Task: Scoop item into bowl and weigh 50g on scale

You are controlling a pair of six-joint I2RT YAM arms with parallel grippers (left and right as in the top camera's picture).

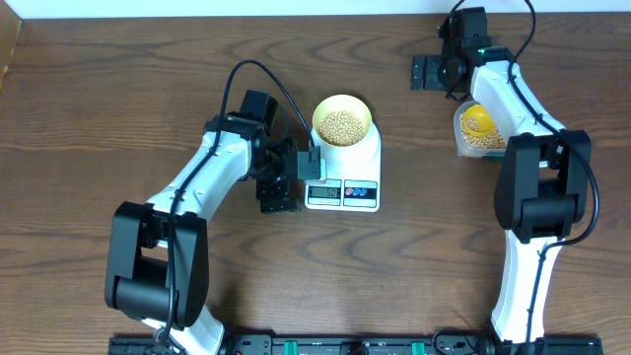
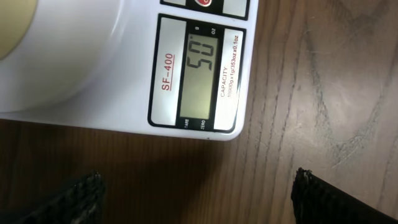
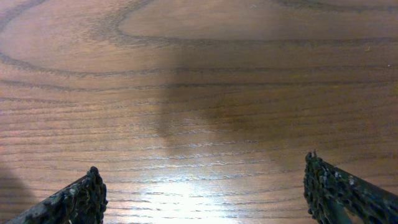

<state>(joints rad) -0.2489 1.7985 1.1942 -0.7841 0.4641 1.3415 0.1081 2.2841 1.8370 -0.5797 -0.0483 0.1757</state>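
Beans (image 1: 342, 123), small, round and beige-tan, fill the pale yellow-green bowl (image 1: 367, 110) sitting on the white scale (image 1: 345, 163) just above centre of the overhead frame; its display (image 2: 202, 81) reads 50. The left gripper (image 1: 279, 194) hangs just left of the scale's display end, lower left of the bowl, fingers spread and empty. The right gripper (image 1: 429, 71), also spread wide over bare table (image 3: 199, 74), is well apart at upper right, near a clear tub (image 1: 461, 138) of more beans.

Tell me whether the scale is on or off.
On. The scale has digits on its display, reading 50 in the left wrist view.
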